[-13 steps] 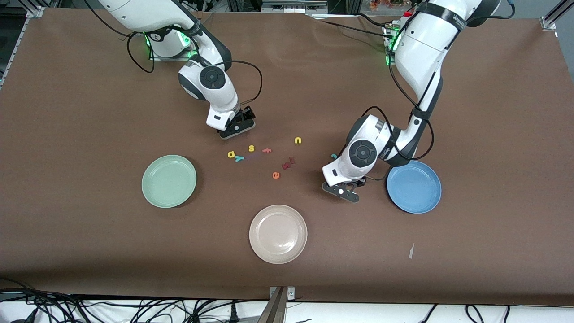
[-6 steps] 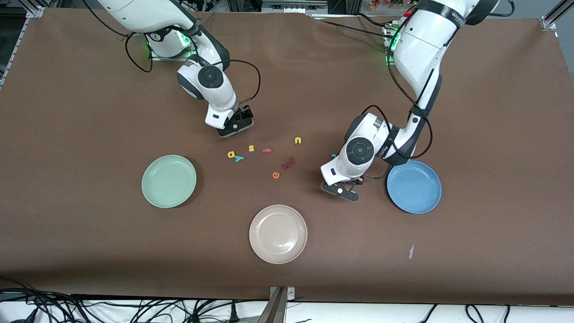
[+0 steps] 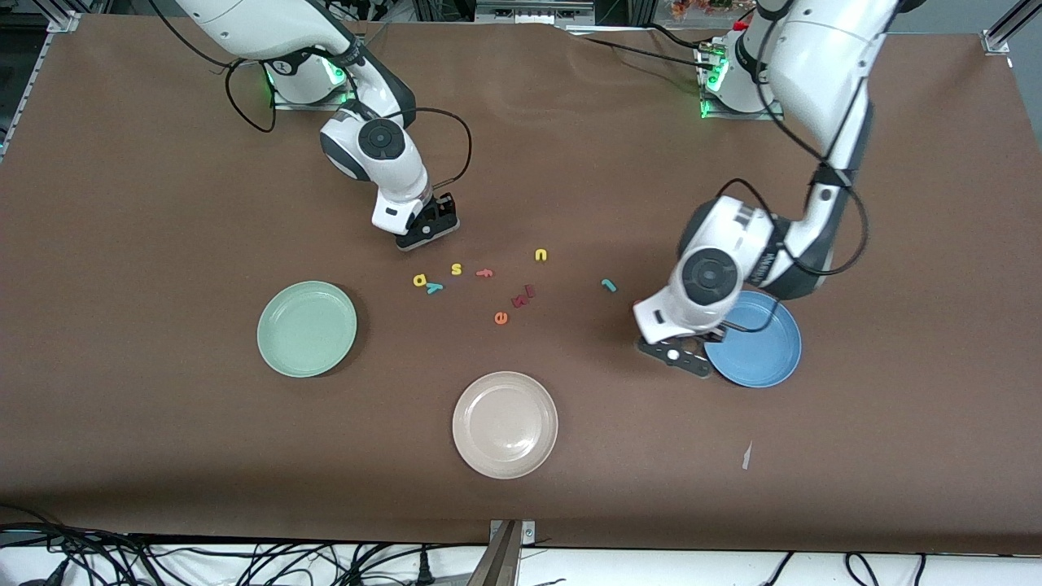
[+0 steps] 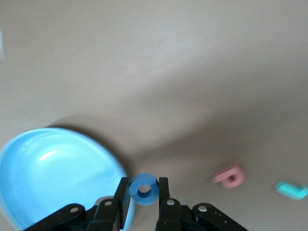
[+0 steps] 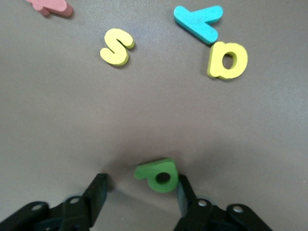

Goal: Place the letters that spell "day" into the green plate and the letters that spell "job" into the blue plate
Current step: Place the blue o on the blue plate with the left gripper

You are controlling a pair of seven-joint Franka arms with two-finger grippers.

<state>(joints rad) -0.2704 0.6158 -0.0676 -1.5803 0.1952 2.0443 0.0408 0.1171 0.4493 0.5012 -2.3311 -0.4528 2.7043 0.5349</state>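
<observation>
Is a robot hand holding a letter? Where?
Left end effector pinches the blue "o" by its outer sides. Right end effector holds nothing.

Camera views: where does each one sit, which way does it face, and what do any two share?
Front view: high across the table, facing both arms' bases; shows both arms, three plates, scattered letters.
Left wrist view: on the left arm, looking down past the left gripper shut on the blue "o", by the blue plate.
Right wrist view: on the right arm, over the green "d" between the right gripper's open fingers.
Shared: the blue plate shows in the front and left wrist views.
</observation>
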